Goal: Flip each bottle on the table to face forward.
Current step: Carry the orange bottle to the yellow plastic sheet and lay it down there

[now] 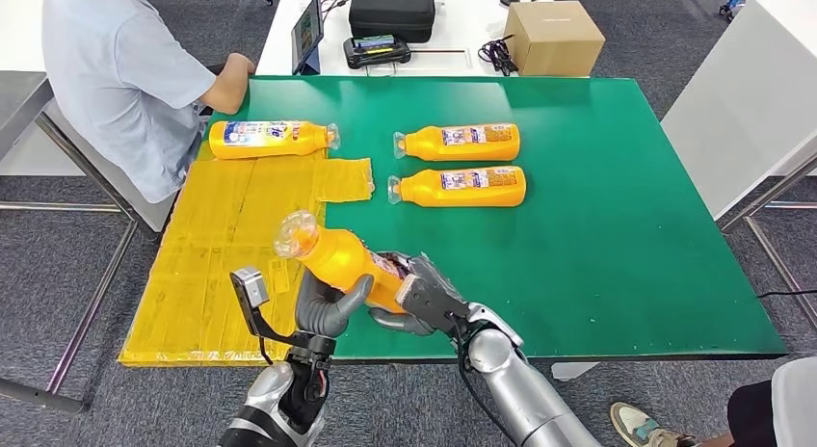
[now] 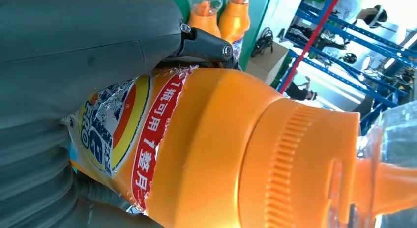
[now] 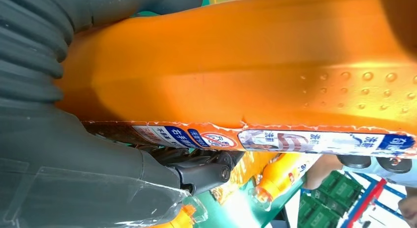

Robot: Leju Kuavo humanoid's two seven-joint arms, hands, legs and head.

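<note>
From the head view, the left hand (image 1: pixel 328 307) and right hand (image 1: pixel 424 298) together hold an orange detergent bottle (image 1: pixel 342 259) lifted off the green counter (image 1: pixel 626 225) near its front edge, clear cap tilted up toward the yellow mat (image 1: pixel 222 264); this looks like the mid-flip step, and the next move calls for rolling the bottle label-up and laying it down. Two bottles (image 1: pixel 462 142) (image 1: pixel 462 187) lie side by side mid-counter, a third (image 1: pixel 270 139) at the back-left beside a seated person (image 1: pixel 116 71). A cardboard box (image 1: pixel 554 38) sits on a white table behind. The left wrist view shows grey fingers wrapped over the bottle's printed label (image 2: pixel 118 125) near the ribbed neck. The right wrist view shows the thumb clasped under the bottle's plain orange side (image 3: pixel 236 56).
</note>
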